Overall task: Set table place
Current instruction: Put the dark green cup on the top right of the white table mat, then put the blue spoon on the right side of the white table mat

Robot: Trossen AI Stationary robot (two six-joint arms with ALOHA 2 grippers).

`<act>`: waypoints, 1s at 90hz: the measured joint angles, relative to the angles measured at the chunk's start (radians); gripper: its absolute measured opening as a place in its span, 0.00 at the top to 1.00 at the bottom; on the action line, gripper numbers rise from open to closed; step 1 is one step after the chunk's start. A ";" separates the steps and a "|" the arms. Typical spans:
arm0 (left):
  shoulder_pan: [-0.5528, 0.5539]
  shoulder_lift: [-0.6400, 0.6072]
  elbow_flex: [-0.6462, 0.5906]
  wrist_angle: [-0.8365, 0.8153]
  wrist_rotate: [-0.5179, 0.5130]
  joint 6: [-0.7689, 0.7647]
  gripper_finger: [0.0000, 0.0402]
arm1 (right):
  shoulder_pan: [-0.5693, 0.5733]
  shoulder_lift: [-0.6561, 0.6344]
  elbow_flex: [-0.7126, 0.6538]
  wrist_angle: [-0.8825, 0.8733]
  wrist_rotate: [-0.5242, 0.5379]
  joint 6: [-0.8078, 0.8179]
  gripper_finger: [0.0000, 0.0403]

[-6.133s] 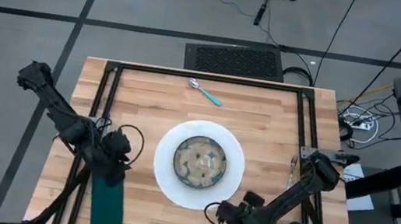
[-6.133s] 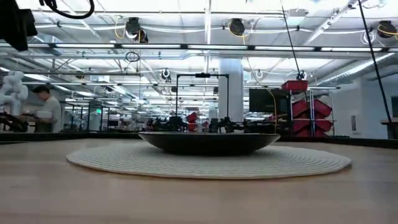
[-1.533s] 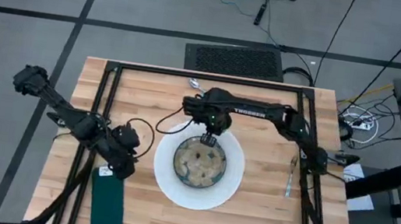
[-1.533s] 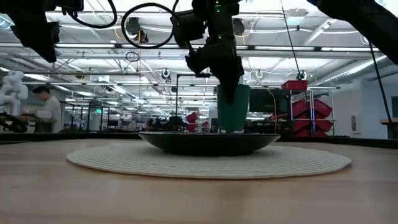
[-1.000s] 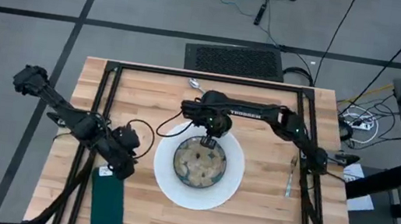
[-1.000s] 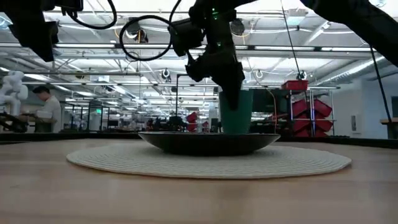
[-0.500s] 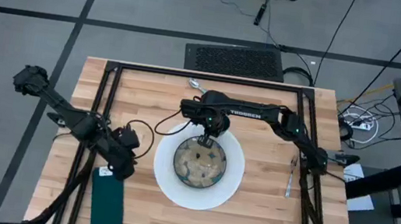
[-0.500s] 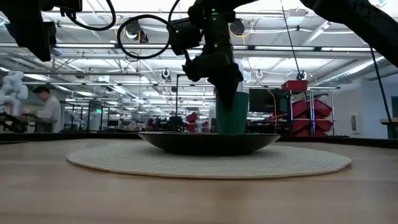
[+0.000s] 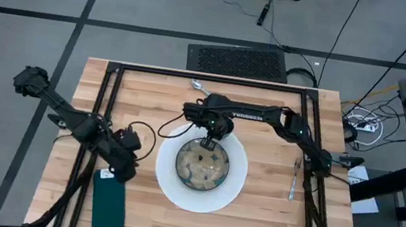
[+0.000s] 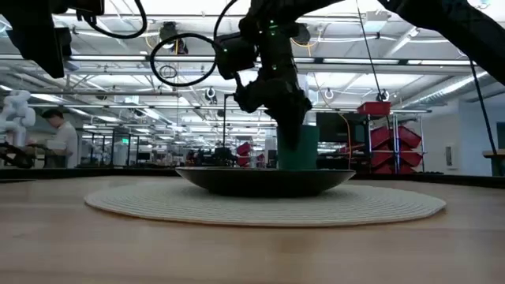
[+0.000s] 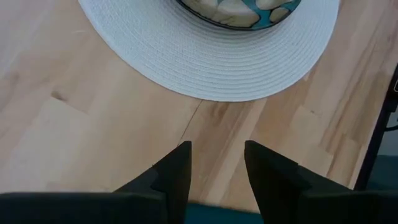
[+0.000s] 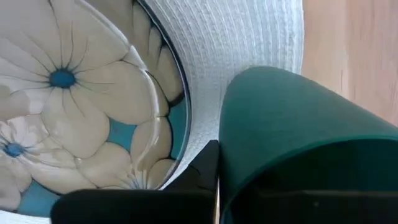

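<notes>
On the wooden table point(image 9: 281, 124) lies a round white placemat point(image 9: 234, 183) with a flower-patterned bowl point(image 9: 201, 163) on its middle. My right gripper point(image 9: 214, 129) reaches in from the far side and is shut on a green cup point(image 10: 297, 150), which stands just behind the bowl at the mat's far edge. The bowl point(image 10: 264, 181) hides the cup's bottom. My left gripper point(image 9: 122, 164) hangs open over bare wood left of the mat, with a dark green napkin point(image 9: 109, 205) just near of it. My right gripper holds the green cup by its wall at the rim point(image 12: 227, 162). One finger point(image 12: 202, 171) lies against the outside of the wall; the cup hides the other. The fingers come from above, pointing down. The cup hangs nearly upright; whether its bottom rests on the mat is hidden.
A spoon point(image 9: 197, 86) lies near the table's far edge, partly under the right arm. A fork point(image 9: 294, 180) lies right of the mat. A black metal frame point(image 9: 107, 92) stands over the table. Bare wood shows right of the mat and along the near edge.
My right gripper has come down a little with the green cup, which has sunk lower behind the bowl and stays nearly upright. The left arm has kept still.
</notes>
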 joint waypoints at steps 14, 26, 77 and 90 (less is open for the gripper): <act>0.000 0.000 0.000 0.000 -0.001 0.000 0.67 | 0.000 0.000 0.000 -0.001 0.023 0.020 0.84; 0.000 0.000 0.000 0.000 -0.004 0.000 0.67 | 0.000 -0.005 0.000 -0.012 0.021 0.023 0.76; 0.000 0.000 0.000 0.000 -0.032 0.000 0.67 | 0.009 -0.244 0.000 -0.036 0.014 0.110 0.64; 0.000 0.000 0.000 0.005 -0.114 0.000 0.67 | 0.042 -0.333 0.000 -0.037 0.015 0.171 0.64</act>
